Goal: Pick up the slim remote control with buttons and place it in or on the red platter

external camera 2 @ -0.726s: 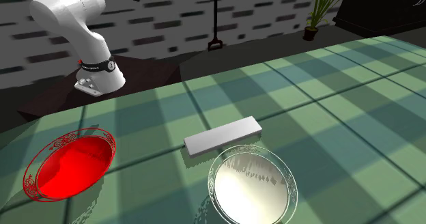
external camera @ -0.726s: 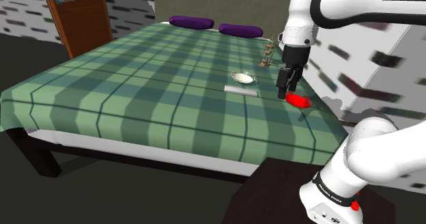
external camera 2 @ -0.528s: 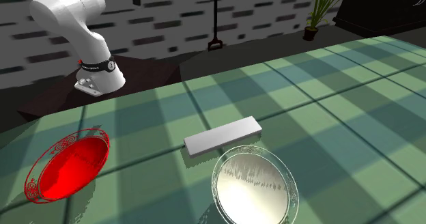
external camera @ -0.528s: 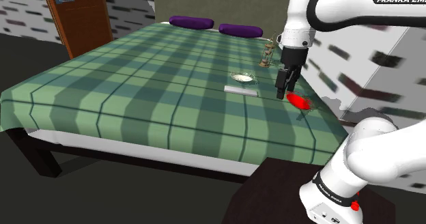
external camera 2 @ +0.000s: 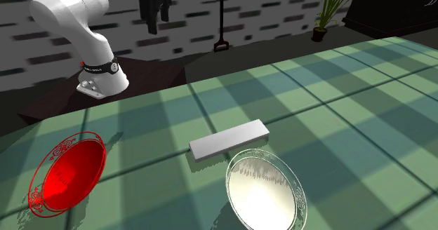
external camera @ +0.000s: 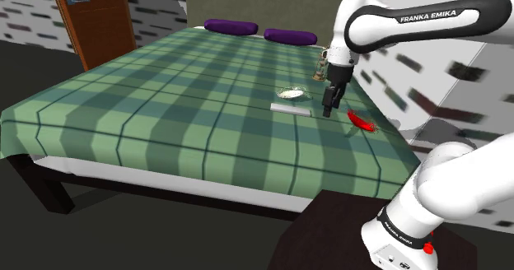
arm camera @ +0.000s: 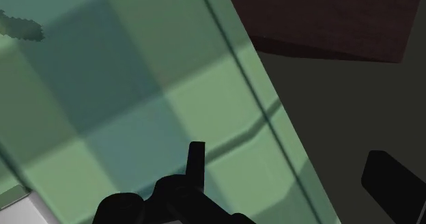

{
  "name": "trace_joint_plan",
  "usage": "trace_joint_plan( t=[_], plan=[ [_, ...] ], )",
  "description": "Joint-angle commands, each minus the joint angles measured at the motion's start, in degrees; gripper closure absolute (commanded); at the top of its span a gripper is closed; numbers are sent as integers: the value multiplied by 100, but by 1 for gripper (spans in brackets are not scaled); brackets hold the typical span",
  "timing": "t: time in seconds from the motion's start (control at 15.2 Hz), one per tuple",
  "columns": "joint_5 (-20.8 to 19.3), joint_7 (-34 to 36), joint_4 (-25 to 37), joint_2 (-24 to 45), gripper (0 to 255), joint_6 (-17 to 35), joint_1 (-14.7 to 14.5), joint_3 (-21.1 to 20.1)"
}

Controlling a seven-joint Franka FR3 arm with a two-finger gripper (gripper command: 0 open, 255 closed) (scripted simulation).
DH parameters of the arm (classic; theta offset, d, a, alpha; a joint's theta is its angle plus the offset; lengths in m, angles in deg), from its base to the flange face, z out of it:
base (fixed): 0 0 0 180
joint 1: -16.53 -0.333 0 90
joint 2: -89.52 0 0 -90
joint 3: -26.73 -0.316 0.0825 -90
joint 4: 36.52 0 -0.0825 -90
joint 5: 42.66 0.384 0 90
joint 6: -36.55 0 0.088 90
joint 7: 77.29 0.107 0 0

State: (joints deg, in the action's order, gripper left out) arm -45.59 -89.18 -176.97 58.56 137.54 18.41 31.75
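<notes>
Swung off the red platter (external camera: 361,120), the gripper (external camera: 329,109) hangs empty, fingers apart. The grey remote (external camera: 290,108) lies lengthwise on the plaid bedspread (external camera: 165,95), just toward the shoulder view's left.

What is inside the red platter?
The red platter is bare inside; the grey remote lies apart on the green checked bedspread. The cloth beneath the platter shows around it.
</notes>
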Motion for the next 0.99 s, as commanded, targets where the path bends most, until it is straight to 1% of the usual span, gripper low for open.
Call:
trace_joint_plan(
  t=[0.0, 0.26, 0.46, 0.66, 0.92],
  plan=[
    [-102, -322, 41, 261, 0, 291, 40, 174],
    [-196, -936, 298, 986, 0, 886, 83, 500],
    [-177, -1408, 582, 1578, 0, 1286, 102, 716],
    [-75, -1894, 940, 2199, 0, 1632, 122, 896],
    [177, -2561, 1530, 3059, 0, 1991, 174, 1063]
  ],
)
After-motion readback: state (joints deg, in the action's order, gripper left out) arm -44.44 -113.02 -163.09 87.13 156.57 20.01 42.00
